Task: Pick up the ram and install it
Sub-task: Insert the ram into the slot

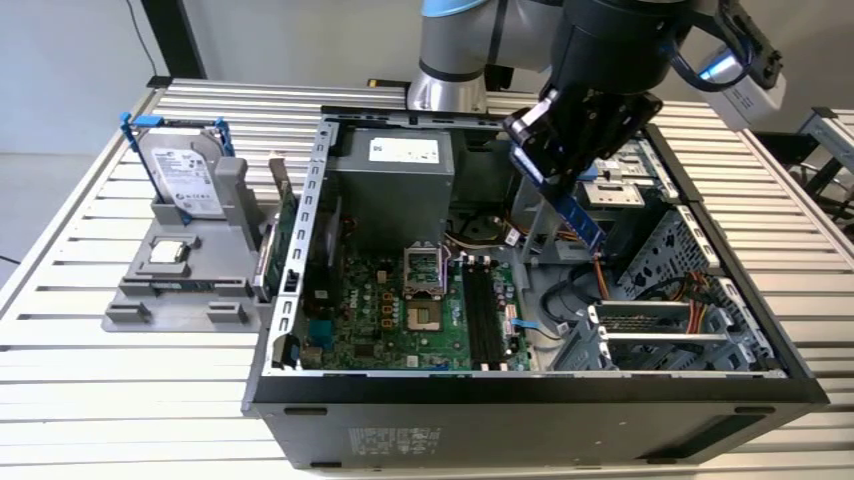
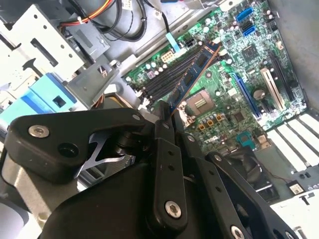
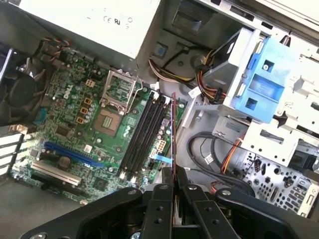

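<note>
The ram (image 1: 582, 215) hung tilted just right of centre in the exterior view, clamped in the gripper (image 1: 558, 182) above the open computer case (image 1: 534, 385). Pick-up looked done; the carry to the black slots (image 1: 482, 315) on the motherboard (image 1: 387, 310) seemed in hand. Seating would call for squaring its edge over one slot.

The pincer (image 2: 166, 110) had matt black fingers (image 2: 164, 149), smooth, with small shiny metal screws. The ram (image 2: 192, 74) was a thin blue board with dull dark chips. The motherboard (image 3: 65, 109) looked green and a little glossy. The case (image 1: 318, 190) was bare grey metal, the drive bracket (image 3: 264, 74) smooth blue plastic, and the table (image 1: 80, 400) pale ribbed metal.
</note>
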`<state>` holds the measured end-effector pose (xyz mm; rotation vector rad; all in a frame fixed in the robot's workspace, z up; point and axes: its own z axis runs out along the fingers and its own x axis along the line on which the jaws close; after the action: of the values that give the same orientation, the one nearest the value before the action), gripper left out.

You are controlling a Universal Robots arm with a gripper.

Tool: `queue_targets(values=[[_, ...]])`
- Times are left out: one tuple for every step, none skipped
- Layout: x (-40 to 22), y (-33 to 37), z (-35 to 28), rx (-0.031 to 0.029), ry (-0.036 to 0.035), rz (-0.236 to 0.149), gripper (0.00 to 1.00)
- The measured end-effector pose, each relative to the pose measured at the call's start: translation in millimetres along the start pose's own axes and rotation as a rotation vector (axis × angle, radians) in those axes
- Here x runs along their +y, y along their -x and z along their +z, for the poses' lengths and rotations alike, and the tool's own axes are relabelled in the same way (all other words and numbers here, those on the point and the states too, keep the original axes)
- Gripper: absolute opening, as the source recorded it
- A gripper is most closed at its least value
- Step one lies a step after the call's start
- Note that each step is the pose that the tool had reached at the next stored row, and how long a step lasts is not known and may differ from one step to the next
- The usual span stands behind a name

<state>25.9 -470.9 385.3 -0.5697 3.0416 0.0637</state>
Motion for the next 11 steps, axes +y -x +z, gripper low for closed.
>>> queue_targets(values=[[-0.1, 0.2, 0.0, -0.0002, -0.0002, 0.005, 0.0], [-0.1, 0.3, 0.0, -0.0003, -0.0006, 0.01, 0.0], [-0.2, 0.5, 0.0, -0.0005, -0.0008, 0.016, 0.0], [-0.2, 0.6, 0.0, -0.0006, -0.0011, 0.021, 0.0], [-0.3, 0.8, 0.0, -0.0008, -0.0014, 0.026, 0.0], [-0.4, 1.0, 0.1, -0.001, -0.0016, 0.031, 0.0], [-0.4, 1.1, 0.0, -0.0012, -0.0019, 0.037, 0.0], [-0.5, 1.3, 0.0, -0.0013, -0.0022, 0.042, 0.0], [-0.6, 1.5, 0.1, -0.0015, -0.0025, 0.048, 0.0], [-0.6, 1.6, 0.1, -0.0017, -0.0028, 0.053, 0.0], [-0.7, 1.7, 0.1, -0.0019, -0.0031, 0.058, 0.0]])
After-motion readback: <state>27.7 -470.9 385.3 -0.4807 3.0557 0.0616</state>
